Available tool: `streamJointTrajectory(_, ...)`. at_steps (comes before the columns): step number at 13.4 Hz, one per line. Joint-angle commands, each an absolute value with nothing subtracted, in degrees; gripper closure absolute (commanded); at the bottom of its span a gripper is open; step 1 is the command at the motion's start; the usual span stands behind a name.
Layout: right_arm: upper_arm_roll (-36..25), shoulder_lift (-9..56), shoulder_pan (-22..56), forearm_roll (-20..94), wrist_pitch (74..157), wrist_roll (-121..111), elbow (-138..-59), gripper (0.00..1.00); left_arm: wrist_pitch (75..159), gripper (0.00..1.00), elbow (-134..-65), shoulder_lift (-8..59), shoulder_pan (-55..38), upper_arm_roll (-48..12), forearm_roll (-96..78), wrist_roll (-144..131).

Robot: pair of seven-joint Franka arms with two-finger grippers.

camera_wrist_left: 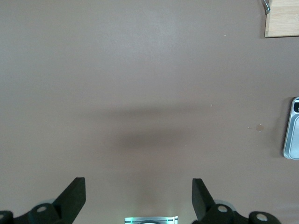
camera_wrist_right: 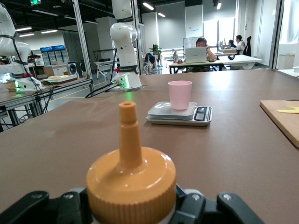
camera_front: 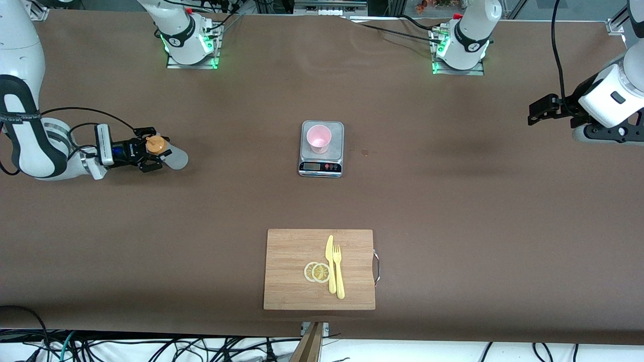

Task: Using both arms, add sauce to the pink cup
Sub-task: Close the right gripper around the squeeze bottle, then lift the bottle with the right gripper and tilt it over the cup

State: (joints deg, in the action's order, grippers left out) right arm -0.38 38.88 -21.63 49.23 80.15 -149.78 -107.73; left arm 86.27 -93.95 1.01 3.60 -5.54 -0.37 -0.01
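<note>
Your right gripper [camera_front: 151, 153] sits low at the middle left edge of the front frame, toward the right arm's end of the bench [camera_front: 453, 201]. Its jaws are closed on the sauce bottle [camera_front: 168, 153] just under the orange nozzle cap [camera_wrist_right: 131, 179]; the bottle stands upright on the bench.

Your left gripper [camera_front: 534, 111] hangs at the upper right of the front frame, over bare bench at the left arm's end. Jaws spread wide, nothing between them; the arm is moving.

You will find the pink cup [camera_front: 319, 139] upright at frame centre, on the platform of the scale [camera_front: 321, 168], well apart from both grippers.

Lower centre, nearer the front camera: a cutting board [camera_front: 287, 246] carrying two lemon slices [camera_front: 317, 272], a yellow knife [camera_front: 330, 264] and a yellow fork [camera_front: 338, 271] just beside one another.
</note>
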Motion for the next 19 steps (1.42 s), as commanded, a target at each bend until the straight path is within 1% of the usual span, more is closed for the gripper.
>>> streamJointTrajectory(1, -0.4, 37.4, -21.8, 49.7, 80.6, -149.4, -109.0, 0.62, 84.9, 0.0, -91.8, 2.7, 3.3, -6.6, -0.1, 1.1)
streamJointTrajectory(3, -0.4, 36.7, -21.7, 49.7, 81.0, -148.4, -109.0, 0.69, 85.3, 0.0, -91.7, 3.2, 3.3, -8.2, 0.1, 1.0)
streamJointTrajectory(4, -0.4, 36.3, -21.6, 49.6, 81.2, -147.1, -108.9, 0.71, 85.4, 0.0, -91.6, 3.7, 3.3, -8.2, 0.2, 1.0)
streamJointTrajectory(5, -0.4, 35.6, -21.6, 49.5, 81.3, -146.2, -108.9, 0.76, 85.6, 0.0, -91.7, 4.0, 3.3, -8.2, 0.3, 1.0)
streamJointTrajectory(6, -0.4, 35.3, -21.4, 49.4, 81.6, -145.8, -108.9, 0.79, 85.6, 0.0, -91.5, 4.7, 3.3, -8.2, 0.4, 0.9)
streamJointTrajectory(8, -0.4, 35.1, -20.7, 49.4, 81.6, -144.2, -108.9, 0.81, 86.1, 0.0, -91.3, 4.7, 3.4, -8.2, 0.2, 1.0)
streamJointTrajectory(10, -0.5, 32.6, -19.0, 49.3, 82.1, -141.4, -109.1, 0.86, 86.1, 0.0, -91.1, 4.5, 3.4, -8.2, -0.3, 1.0)
streamJointTrajectory(15, -0.8, 24.7, -12.4, 48.8, 86.9, -129.7, -109.2, 0.86, 86.0, 0.0, -91.1, 4.6, 3.4, -8.3, -0.3, 1.0)
streamJointTrajectory(19, -1.1, 21.3, -5.4, 48.8, 91.2, -120.8, -109.2, 0.86, 86.0, 0.0, -91.1, 4.5, 3.4, -8.3, -0.4, 1.0)
